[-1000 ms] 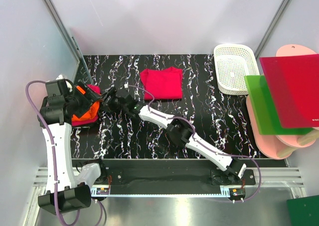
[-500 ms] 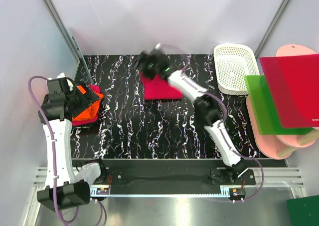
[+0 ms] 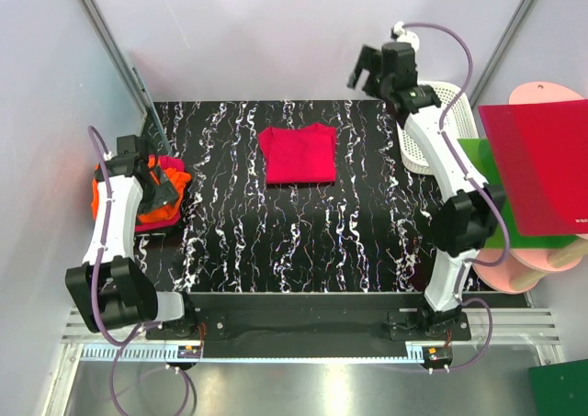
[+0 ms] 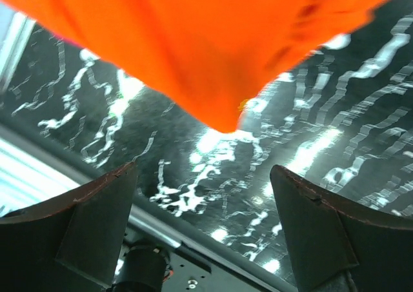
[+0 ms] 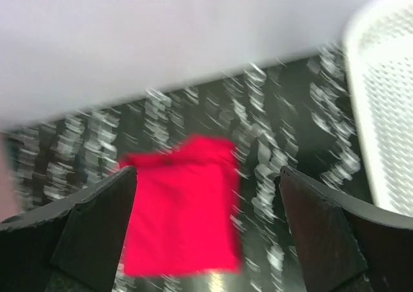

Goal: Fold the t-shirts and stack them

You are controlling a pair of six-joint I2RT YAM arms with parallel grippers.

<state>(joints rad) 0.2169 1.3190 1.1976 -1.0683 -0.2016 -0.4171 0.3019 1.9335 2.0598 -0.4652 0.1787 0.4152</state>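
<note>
The crimson-pink t-shirt (image 3: 297,154) lies folded flat at the back middle of the table. It also shows blurred in the right wrist view (image 5: 184,208). The orange t-shirt (image 3: 158,216) is bunched at the table's left edge with some pink cloth under it. My left gripper (image 3: 167,188) hangs over this pile, open. In its wrist view the orange t-shirt (image 4: 206,40) fills the top and nothing lies between the fingers of the left gripper (image 4: 203,176). My right gripper (image 3: 361,70) is raised high at the back, open and empty, and the right gripper (image 5: 208,173) looks down on the folded shirt.
A white perforated basket (image 3: 432,127) stands at the back right and shows in the right wrist view (image 5: 387,111). A stiff green board (image 3: 487,191) and a stiff red board (image 3: 542,163) rest on pink discs off the table's right side. A metal post (image 3: 152,122) leans at the back left.
My right arm has swung from beside the orange pile, across the folded shirt, up to the back right. My left arm has shifted over the orange pile. The folded shirt has not moved.
</note>
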